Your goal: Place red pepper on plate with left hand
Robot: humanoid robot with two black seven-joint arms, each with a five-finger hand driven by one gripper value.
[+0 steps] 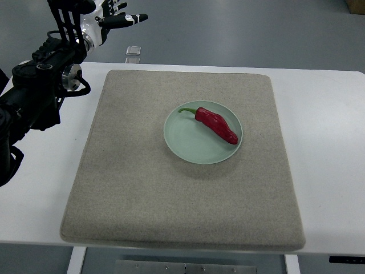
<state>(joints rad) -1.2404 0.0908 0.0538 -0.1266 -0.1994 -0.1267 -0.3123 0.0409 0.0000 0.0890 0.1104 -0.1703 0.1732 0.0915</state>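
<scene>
Lying on the plate [191, 145] at mat [131, 188] centre, the pepper [217, 125] runs from its green stem at 10 o'clock to its tip at 4 o'clock, reaching the rim. The left hand [111, 20] hangs well apart from it, toward 10 o'clock, beyond the table's [325, 114] far edge, fingers spread and holding nothing, its black arm entering along the left edge.
</scene>
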